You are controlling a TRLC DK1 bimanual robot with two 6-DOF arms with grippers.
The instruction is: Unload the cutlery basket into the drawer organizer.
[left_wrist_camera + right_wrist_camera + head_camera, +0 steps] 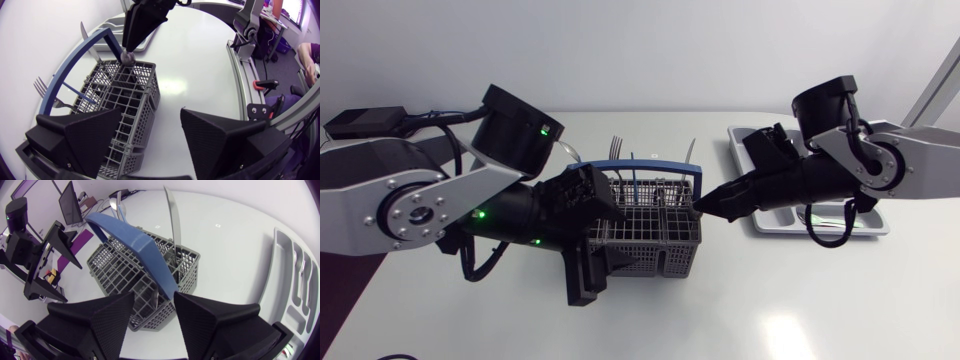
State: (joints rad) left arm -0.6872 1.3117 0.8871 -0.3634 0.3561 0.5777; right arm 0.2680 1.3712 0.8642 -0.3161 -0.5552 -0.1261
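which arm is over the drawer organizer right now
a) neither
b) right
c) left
b: the right arm lies across the drawer organizer, with its pincer at the rim of the cutlery basket.

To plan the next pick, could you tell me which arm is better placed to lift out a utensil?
Probably right: the right gripper sits at a utensil end on the basket side nearest the organizer; the left gripper, open, is at the far side.
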